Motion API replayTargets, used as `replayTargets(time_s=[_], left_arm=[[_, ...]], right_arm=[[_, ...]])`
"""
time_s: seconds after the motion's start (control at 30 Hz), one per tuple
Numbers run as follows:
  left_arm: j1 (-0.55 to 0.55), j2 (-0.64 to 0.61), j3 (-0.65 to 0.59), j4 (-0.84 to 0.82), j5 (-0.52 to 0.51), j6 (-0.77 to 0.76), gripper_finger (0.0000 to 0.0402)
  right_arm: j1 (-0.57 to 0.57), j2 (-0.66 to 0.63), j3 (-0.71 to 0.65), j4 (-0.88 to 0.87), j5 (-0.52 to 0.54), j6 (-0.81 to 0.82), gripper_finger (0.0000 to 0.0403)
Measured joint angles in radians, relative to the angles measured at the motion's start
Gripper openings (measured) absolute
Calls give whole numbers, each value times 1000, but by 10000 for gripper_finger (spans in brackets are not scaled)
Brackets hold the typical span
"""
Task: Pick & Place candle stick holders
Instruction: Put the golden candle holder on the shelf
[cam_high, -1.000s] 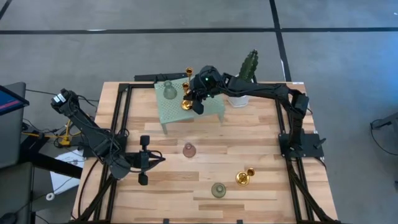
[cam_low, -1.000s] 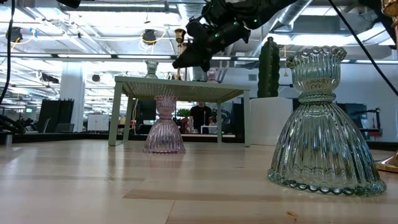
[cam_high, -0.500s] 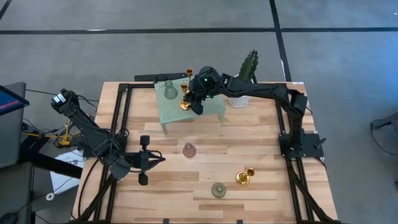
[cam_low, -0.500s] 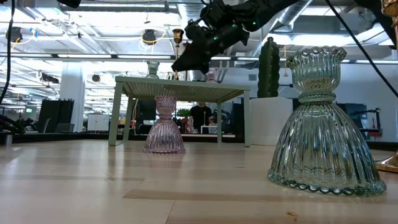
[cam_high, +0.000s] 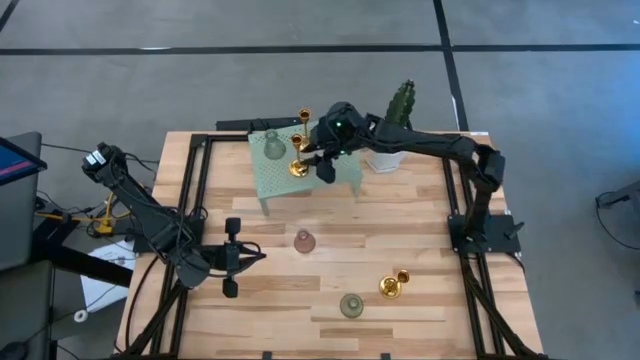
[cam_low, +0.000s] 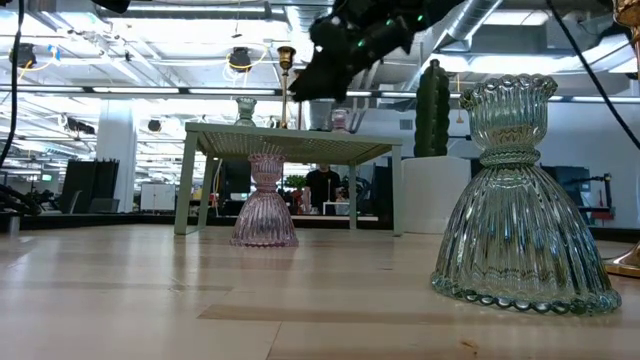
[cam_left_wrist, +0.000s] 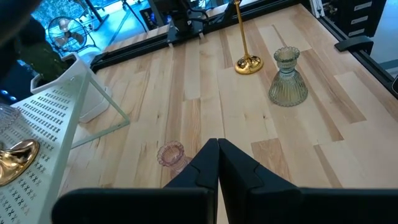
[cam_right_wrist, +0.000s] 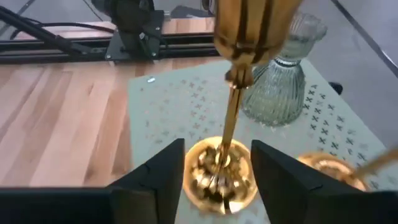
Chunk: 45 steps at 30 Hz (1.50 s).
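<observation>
Releasing a gold holder (cam_high: 298, 168) onto the green stand (cam_high: 345, 178) at upper centre, the right end effector (cam_high: 312, 158) stands open; apparently four holders placed, three remain on the tabletop (cam_high: 420, 215).

The wooden counter (cam_high: 400, 210) carries a green perforated stand (cam_high: 345, 180), a white cactus pot (cam_high: 383, 160), and pink (cam_high: 304, 241), gold (cam_high: 392, 286) and grey-green (cam_high: 351, 305) holders.

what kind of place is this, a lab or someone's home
Most likely a robotics lab or open workshop, not a home: a wooden table framed in black rails, a grey concrete floor, and bright ceiling lights over a big open hall.
</observation>
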Motion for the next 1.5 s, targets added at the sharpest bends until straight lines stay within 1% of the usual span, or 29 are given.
replayTargets(time_s=[0.13,0.23,0.4,0.47,0.53,0.7,0.9,1.0,1.13,1.2,1.37,1.5], left_arm=[[0,0,0,0,0,0,8],[0,0,0,0,0,0,8],[0,0,0,1,0,0,8],[0,0,0,0,0,0,8],[0,0,0,1,0,0,8],[0,0,0,1,0,0,8],[0,0,0,1,0,0,8],[0,0,0,1,0,0,8],[0,0,0,1,0,0,8],[0,0,0,1,0,0,8],[0,0,0,1,0,0,8],[0,0,0,1,0,0,8]], right_arm=[[9,-95,0,-139,0,-1,180],[19,-170,0,-320,-1,-1,170],[55,-290,-1,-674,-1,18,142],[84,-337,-24,-748,-1,48,129],[124,-386,-61,-771,0,67,116],[219,-549,-237,-718,10,103,83],[315,-809,-545,-573,157,181,31],[353,-964,-707,-468,167,243,6],[418,-1165,-920,-255,166,334,12],[451,-1245,-1016,-173,166,375,16],[529,-1410,-1207,-115,166,532,5],[584,-1472,-1309,-73,161,585,4]])
